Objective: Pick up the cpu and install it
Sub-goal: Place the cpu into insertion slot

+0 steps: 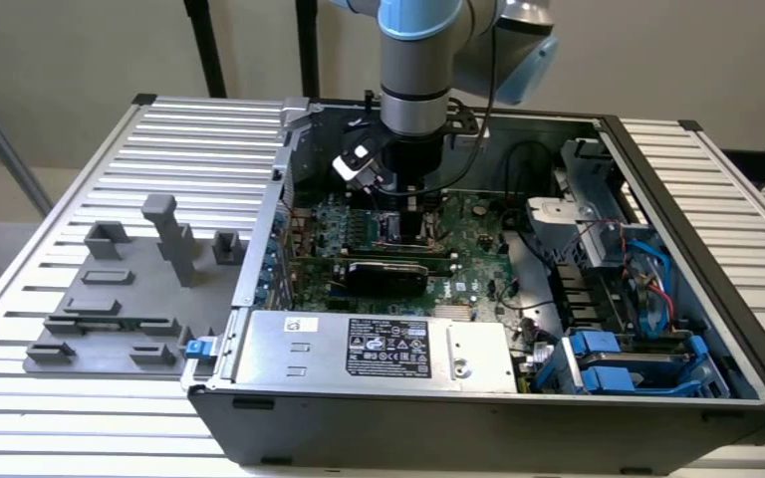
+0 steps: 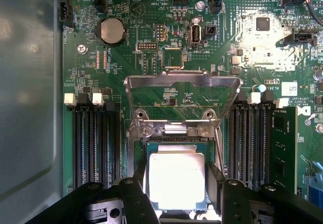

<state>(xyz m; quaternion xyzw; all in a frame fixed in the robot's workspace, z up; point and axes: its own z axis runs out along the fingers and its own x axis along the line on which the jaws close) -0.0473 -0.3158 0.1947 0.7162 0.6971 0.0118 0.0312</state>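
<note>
Got an open PC case (image 1: 489, 418) lying flat on a slatted metal table (image 1: 210, 129), arm reaching straight down into it. Seeing the gripper (image 1: 409, 214) hanging over the middle of the green motherboard (image 1: 469, 249), well in from the board's edges.

Switching to the wrist cam: found the cpu (image 2: 175, 181) pinched between the two black fingers (image 2: 216, 176), one on each of two opposite sides, silvery top facing up. Looks clamped on it, not let go. Lined up square over the socket (image 2: 166, 144), just beside the hinge of the metal load plate (image 2: 181, 82), flipped up and open. Honestly can't tell whether properly seated or hovering a hair above the contacts.

Around the socket: rows of black RAM slots (image 2: 96, 143) on both sides, plus one green stick (image 2: 284, 148) plugged in out toward a board edge. Also spotted a coin cell battery (image 2: 112, 31) beyond the load plate, on the far side from the cpu.

Back in the exterior view: silver labelled power supply (image 1: 376, 349) along the case's near edge, blue drive caddies (image 1: 609, 363) tucked into the near corner on the exterior view's right. Grey plastic fixture (image 1: 117, 299) out on the table beside the case, toward the exterior view's left.
</note>
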